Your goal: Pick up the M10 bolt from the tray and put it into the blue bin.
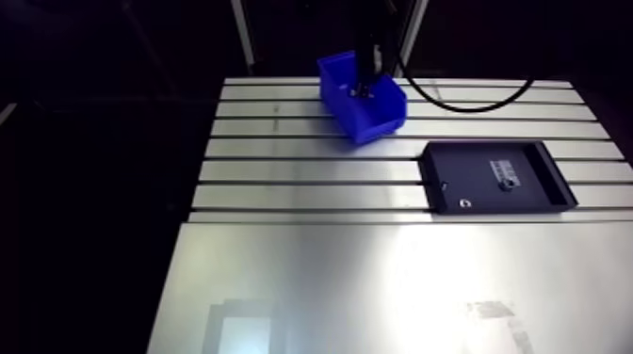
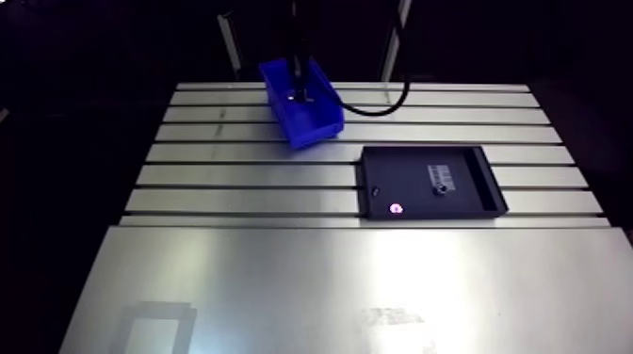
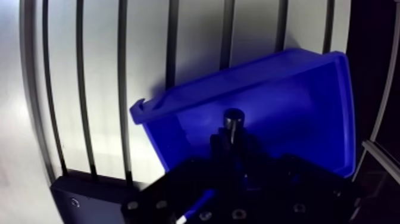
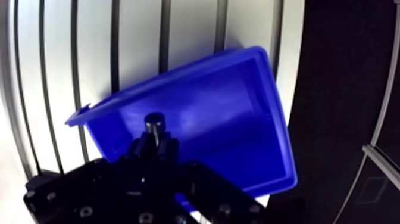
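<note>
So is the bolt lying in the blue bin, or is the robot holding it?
Held. In the wrist view the bolt sticks out between the jaws, shut on it, over the blue bin's bare inside.

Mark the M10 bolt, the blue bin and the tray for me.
M10 bolt (image 3: 233,122): wrist view, on its upper end.
blue bin (image 3: 291,101): wrist view, on its bare inside surface.
tray (image 1: 466,169): arm view, on a bare patch of its floor.
</note>
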Controlling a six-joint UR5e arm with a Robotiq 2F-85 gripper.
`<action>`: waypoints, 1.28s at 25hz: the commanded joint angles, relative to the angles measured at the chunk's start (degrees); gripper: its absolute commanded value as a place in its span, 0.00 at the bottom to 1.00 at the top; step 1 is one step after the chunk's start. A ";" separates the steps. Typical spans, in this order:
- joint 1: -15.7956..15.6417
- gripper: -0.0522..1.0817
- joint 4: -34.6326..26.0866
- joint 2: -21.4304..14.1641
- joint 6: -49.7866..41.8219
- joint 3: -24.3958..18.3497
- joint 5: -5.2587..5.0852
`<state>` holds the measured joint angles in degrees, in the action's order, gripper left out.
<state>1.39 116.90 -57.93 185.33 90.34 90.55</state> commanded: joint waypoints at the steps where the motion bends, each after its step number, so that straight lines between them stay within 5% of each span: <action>1: -0.07 0.91 0.75 0.94 -0.25 -0.12 0.46; 11: -0.07 0.86 2.06 1.47 -0.25 0.14 0.63; 15: -0.07 0.56 1.98 1.82 -0.25 0.14 0.63; 19: -0.07 0.05 2.06 1.73 -0.25 0.50 1.16; 21: -0.07 0.05 1.98 1.56 -0.25 0.67 2.04; 32: -0.42 0.05 -1.72 -4.42 -2.19 -0.21 2.21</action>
<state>1.04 117.37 -59.19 184.19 90.56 92.69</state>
